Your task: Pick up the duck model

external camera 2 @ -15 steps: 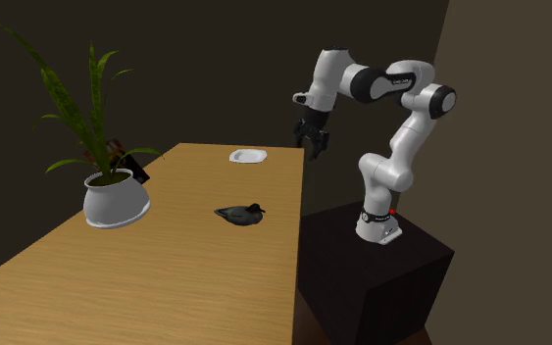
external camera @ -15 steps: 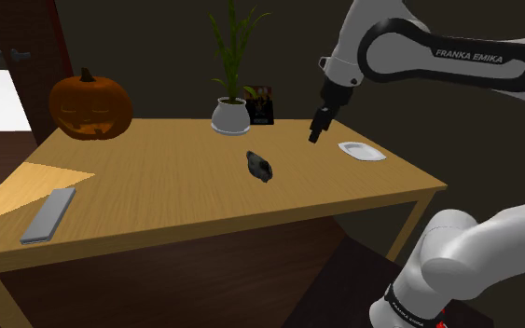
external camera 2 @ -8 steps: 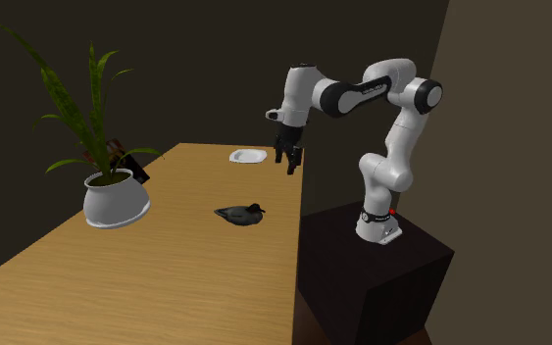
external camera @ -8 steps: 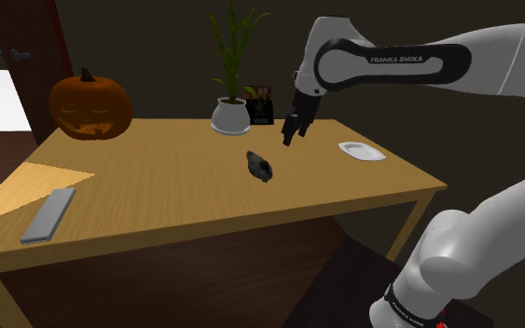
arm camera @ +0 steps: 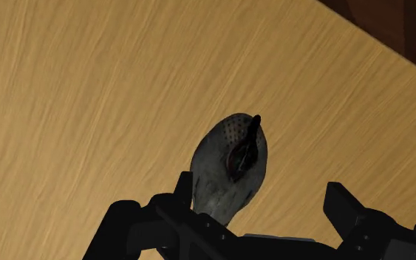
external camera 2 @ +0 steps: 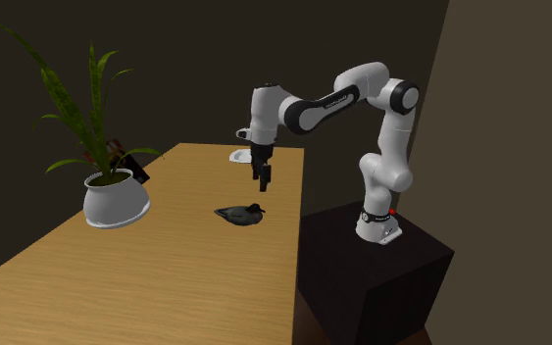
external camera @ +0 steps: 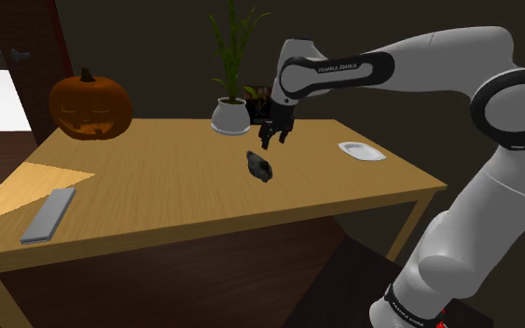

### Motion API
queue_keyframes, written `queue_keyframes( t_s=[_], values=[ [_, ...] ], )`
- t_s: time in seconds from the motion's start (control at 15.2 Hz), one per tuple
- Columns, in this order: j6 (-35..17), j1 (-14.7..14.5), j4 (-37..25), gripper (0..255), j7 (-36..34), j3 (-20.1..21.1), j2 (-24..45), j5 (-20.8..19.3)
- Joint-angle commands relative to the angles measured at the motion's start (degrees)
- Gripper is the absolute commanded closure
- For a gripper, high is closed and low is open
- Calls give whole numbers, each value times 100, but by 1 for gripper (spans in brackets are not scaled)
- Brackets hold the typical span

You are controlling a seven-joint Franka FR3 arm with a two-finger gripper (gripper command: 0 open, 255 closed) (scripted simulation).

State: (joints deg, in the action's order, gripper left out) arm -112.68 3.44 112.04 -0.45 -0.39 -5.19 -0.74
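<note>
Two fingers of the hand (external camera: 269, 143) stand well apart and grip nothing. It hovers above the duck model (external camera: 259, 167), which lies mid-tabletop (external camera: 158, 186) at seven o'clock from it in the shoulder view. This looks like the approach step; next, descend to straddle the duck model, then close.

1. The all-black two-finger gripper (external camera: 269, 142) ends a glossy white robot arm (external camera: 437, 51) with dark joints.
2. Just under the gripper, the small dark grey duck model (arm camera: 232, 166) has a paler, finely speckled patch, a black streak and a thin red edge.
3. The tan wooden table (external camera: 158, 186) has fine streaked grain.
4. Near the gripper are a pale grey round pot (external camera: 229, 116) with long green leaves (external camera: 233, 47) and a small white plate (external camera: 360, 150).
5. Well away from the gripper are an orange carved pumpkin (external camera: 89, 105) and a flat plain grey slab (external camera: 49, 213).
</note>
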Motion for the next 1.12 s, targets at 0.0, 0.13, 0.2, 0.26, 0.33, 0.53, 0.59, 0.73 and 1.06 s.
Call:
queue_keyframes(
  t_s=[0.0, 0.13, 0.2, 0.26, 0.33, 0.53, 0.59, 0.73, 1.06],
  values=[
    [-57, 36, -293, 0, -60, -42, 410, 92],
    [-100, 73, -638, 0, -116, -78, 860, 190],
    [-112, 93, -822, 0, -142, -95, 1087, 241],
    [-118, 113, -1013, 0, -169, -111, 1315, 294],
    [-117, 136, -1212, 0, -194, -126, 1545, 347],
    [-76, 212, -1862, 0, -273, -162, 2248, 512],
    [-52, 237, -2068, 0, -297, -169, 2458, 560],
    [-192, 238, -1961, 0, -287, -166, 2491, 566],
    [-534, 237, -1720, 0, -260, -161, 2594, 582]
  ],
)
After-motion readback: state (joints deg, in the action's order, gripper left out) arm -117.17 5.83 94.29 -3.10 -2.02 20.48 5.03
